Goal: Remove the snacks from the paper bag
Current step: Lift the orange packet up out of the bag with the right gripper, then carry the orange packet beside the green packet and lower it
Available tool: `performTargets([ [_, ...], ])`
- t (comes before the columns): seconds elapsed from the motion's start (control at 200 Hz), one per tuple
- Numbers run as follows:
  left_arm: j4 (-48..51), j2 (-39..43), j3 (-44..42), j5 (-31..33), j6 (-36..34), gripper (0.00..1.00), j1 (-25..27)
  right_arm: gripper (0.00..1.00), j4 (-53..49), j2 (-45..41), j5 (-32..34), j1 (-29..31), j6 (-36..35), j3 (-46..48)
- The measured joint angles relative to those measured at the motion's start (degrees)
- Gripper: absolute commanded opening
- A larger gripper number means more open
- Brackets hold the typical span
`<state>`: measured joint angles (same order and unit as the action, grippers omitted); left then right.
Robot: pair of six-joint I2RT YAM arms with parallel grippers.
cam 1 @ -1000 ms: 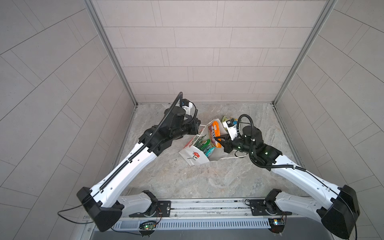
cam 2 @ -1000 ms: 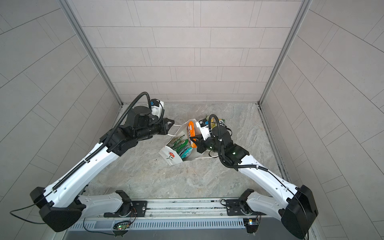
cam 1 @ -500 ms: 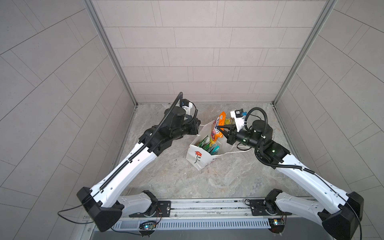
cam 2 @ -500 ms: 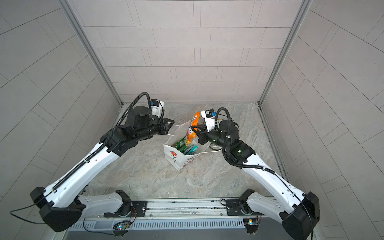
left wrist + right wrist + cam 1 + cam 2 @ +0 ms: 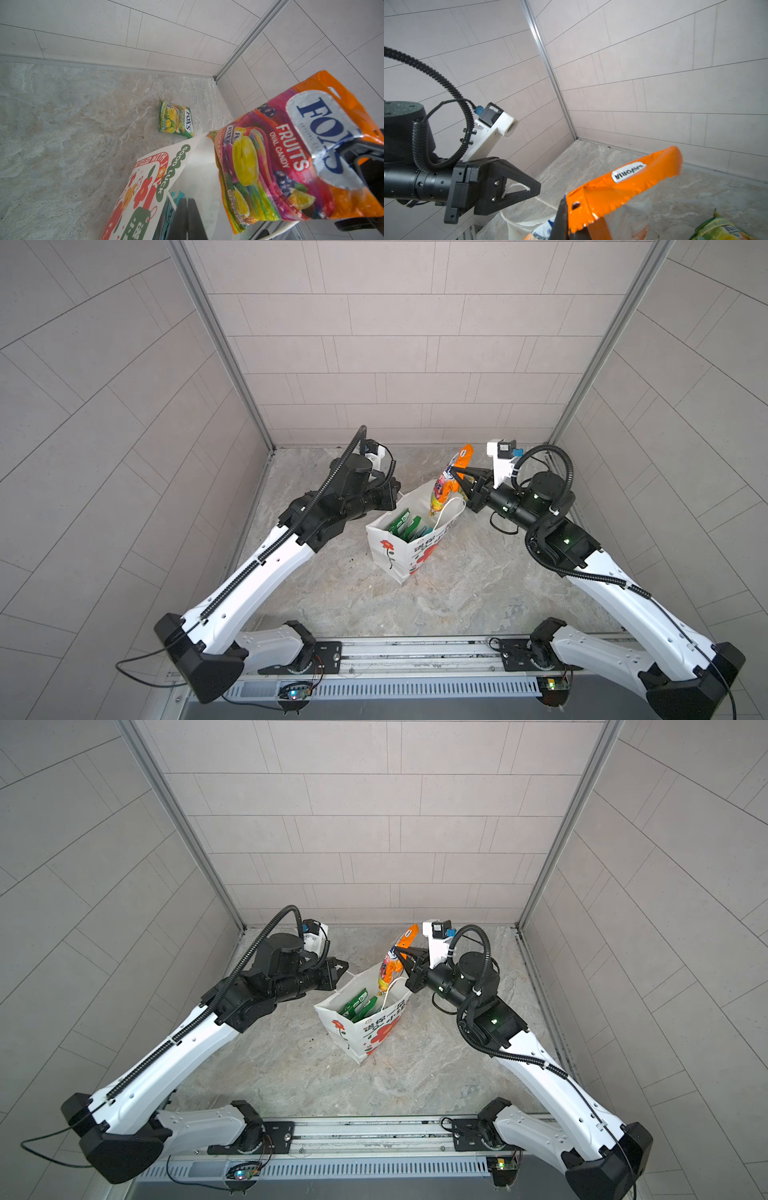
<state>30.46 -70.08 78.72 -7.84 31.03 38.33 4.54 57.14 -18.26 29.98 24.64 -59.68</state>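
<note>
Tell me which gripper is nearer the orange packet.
Right. The right gripper is clamped on the orange packet's upper end; the left gripper stands apart across the paper bag's mouth, pinching its cord handle.

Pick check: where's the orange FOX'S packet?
In both top views the orange packet hangs right of centre over the paper bag, held by the right tool.

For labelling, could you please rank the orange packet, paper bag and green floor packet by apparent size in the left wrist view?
1. orange packet, closest to the lens.
2. paper bag, partly cropped.
3. green packet, farther off, so real size is unsure.
</note>
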Motion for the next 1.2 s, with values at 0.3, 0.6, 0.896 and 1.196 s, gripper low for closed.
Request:
performTargets([
  [0.3,-0.02,0.33,-0.02,0.04,-0.63,0.0,0.0,0.0,-1.07,-1.46,8.7,-3.08,-4.26,-1.22],
  [0.6,0.0,0.42,-0.02,0.22,-1.03,0.0,0.0,0.0,-7.34,-1.51,16.7,-8.09,-8.22,-5.29],
  [0.896,0.02,0.46,-0.02,0.33,-1.07,0.0,0.0,0.0,-16.48,1.9,18.58,-17.49,-9.86,-7.85],
  [1.196,0.02,0.46,-0.02,0.44,-1.09,0.0,0.0,0.0,-23.5,8.87,16.04,-23.08,-13.07,-6.93],
])
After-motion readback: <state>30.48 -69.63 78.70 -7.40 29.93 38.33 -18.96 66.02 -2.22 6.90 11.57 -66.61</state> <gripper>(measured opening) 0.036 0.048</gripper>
